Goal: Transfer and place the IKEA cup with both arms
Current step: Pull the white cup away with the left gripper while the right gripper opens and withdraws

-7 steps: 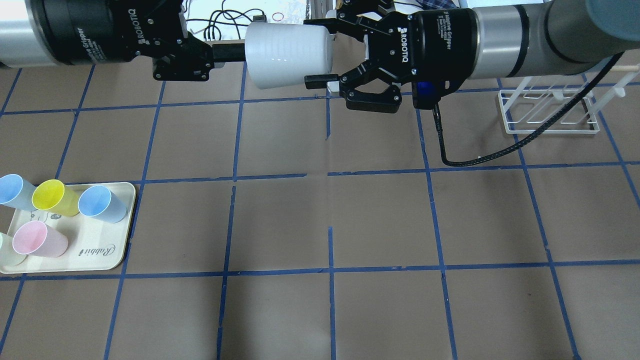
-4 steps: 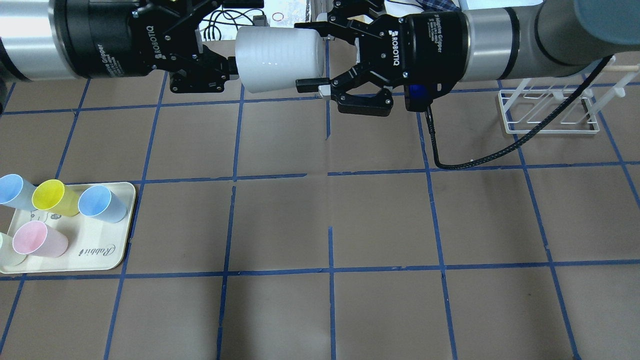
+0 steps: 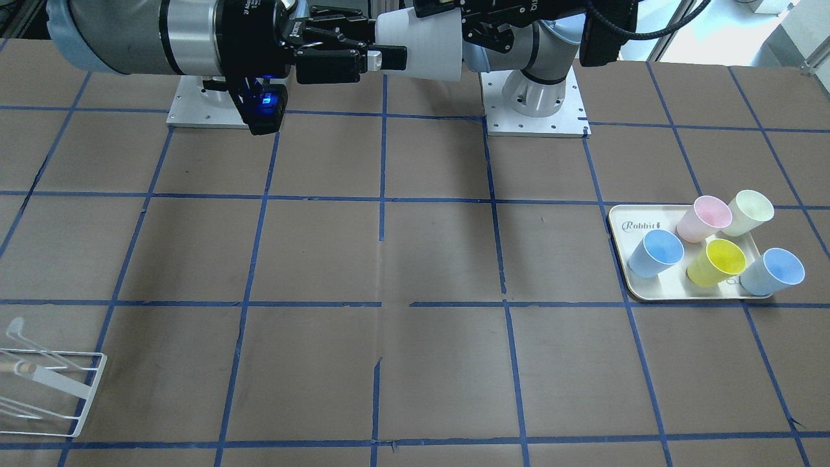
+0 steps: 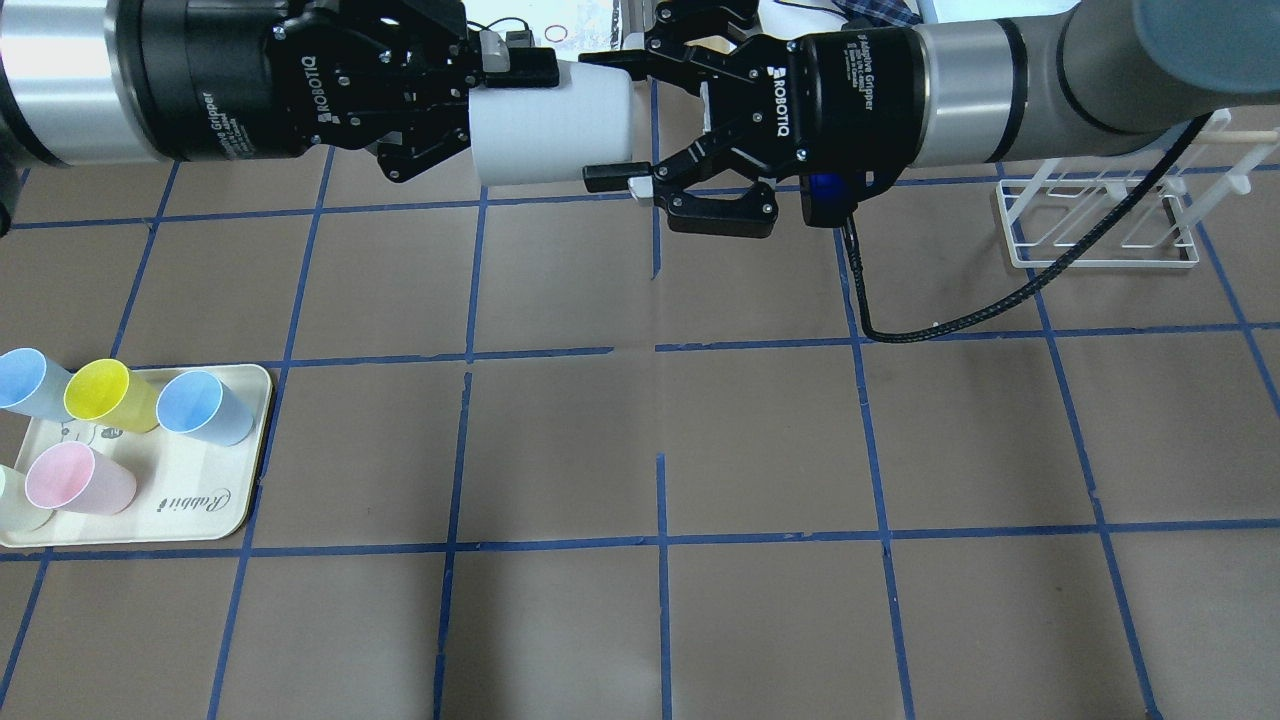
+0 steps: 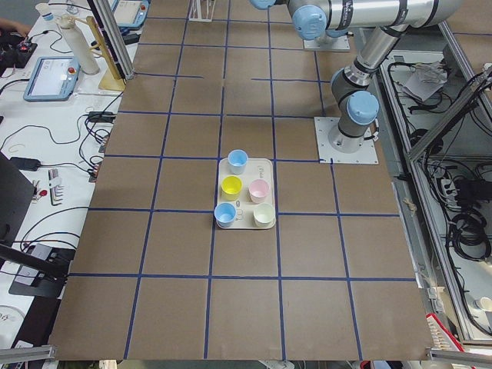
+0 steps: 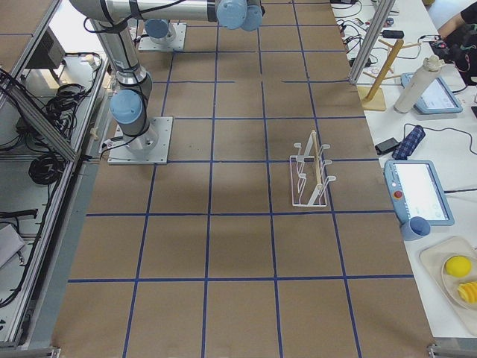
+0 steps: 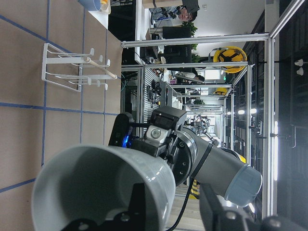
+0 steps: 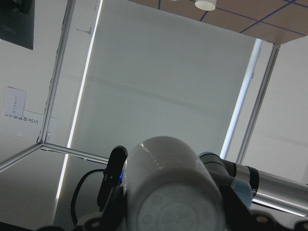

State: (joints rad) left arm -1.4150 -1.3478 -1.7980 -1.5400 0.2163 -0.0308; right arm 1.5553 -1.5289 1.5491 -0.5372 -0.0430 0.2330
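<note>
The pale grey IKEA cup [image 4: 550, 125] hangs sideways in the air over the table's far middle, mouth toward my left arm. My left gripper [image 4: 480, 100] is shut on its rim, one finger inside the mouth, as the left wrist view [image 7: 101, 183] shows. My right gripper [image 4: 610, 118] is closed, its fingers holding the cup's base end. The right wrist view shows the cup's base [image 8: 168, 192] between the fingers. In the front view the cup [image 3: 421, 42] sits between the right gripper [image 3: 382, 42] and the left gripper [image 3: 493, 19].
A cream tray [image 4: 200, 510] with light blue, yellow, pink and cream cups lies at the table's left, and shows in the front view [image 3: 622, 220]. A white wire rack [image 4: 1100, 225] stands at the far right.
The left gripper has closed on the cup, which moved slightly left. The right gripper followed left, still closed around the cup's base.
</note>
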